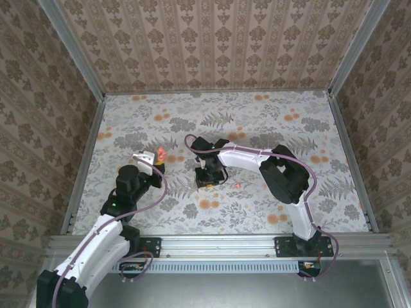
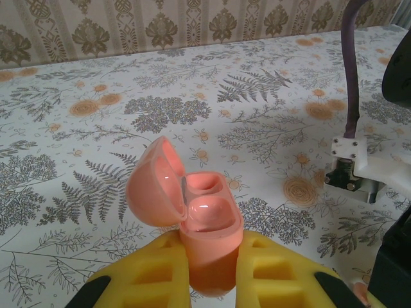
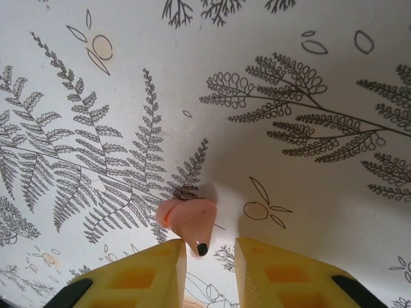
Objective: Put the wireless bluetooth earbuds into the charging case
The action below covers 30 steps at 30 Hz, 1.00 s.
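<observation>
Left fingers [image 2: 168, 264] clamp one open pink charging case [image 2: 209, 234]; right fingers [image 3: 168, 262] narrowly apart, straddling one pink earbud [image 3: 186, 219].

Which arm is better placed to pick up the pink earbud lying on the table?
Right. The right gripper is right at the pink earbud, its open jaws flanking the stem. The left gripper is shut on the open charging case, so it is occupied.

The charging case [image 2: 209, 237] sits between the left claw's [image 2: 210, 258] fingers, to the left of the right claw [image 3: 210, 253]. One earbud [image 3: 187, 221] lies on the worktop [image 3: 308, 192] at the right claw's fingertips, possibly between them.
</observation>
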Tool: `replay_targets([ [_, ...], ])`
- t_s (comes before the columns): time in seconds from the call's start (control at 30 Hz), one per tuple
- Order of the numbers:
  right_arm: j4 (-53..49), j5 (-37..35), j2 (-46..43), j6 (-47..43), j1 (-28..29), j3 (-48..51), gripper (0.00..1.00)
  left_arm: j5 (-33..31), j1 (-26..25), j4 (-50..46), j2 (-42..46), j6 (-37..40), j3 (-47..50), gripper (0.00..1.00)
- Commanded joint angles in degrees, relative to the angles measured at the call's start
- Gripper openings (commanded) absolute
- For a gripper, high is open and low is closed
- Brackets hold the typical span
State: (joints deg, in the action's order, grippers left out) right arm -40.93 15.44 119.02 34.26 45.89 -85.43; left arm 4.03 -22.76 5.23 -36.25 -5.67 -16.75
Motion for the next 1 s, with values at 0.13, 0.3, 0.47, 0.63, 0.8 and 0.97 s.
replay_targets([
  [0.13, -0.1, -1.5, -0.8, -0.5, -1.0, 2.2, 0.27, 0.2, 0.4, -1.0, 0.8, -0.7, -0.9, 0.05],
  [0.3, 3.0, -1.2, -3.1, 0.1, -2.2, 5.3, 0.22, 0.3, 0.4, -1.2, 0.8, -0.7, -1.0, 0.05],
  [0.47, 6.5, 0.9, -4.8, 0.5, -3.3, 8.3, 0.18, 0.3, 0.4, -1.4, 0.9, -0.8, -1.0, 0.05],
  [0.63, 9.1, 2.8, -6.4, 1.5, -4.5, 11.1, 0.17, 0.3, 0.4, -1.7, 0.9, -0.9, -1.1, 0.05],
  [0.8, 7.7, 1.0, -8.1, 1.1, -5.5, 12.1, 0.25, 0.3, 0.6, -1.8, 0.9, -0.9, -1.2, 0.05],
  [0.97, 5.9, -0.8, -10.3, 0.0, -6.9, 12.5, 0.26, 0.2, 0.5, -2.2, 0.9, -1.0, -1.5, 0.05],
])
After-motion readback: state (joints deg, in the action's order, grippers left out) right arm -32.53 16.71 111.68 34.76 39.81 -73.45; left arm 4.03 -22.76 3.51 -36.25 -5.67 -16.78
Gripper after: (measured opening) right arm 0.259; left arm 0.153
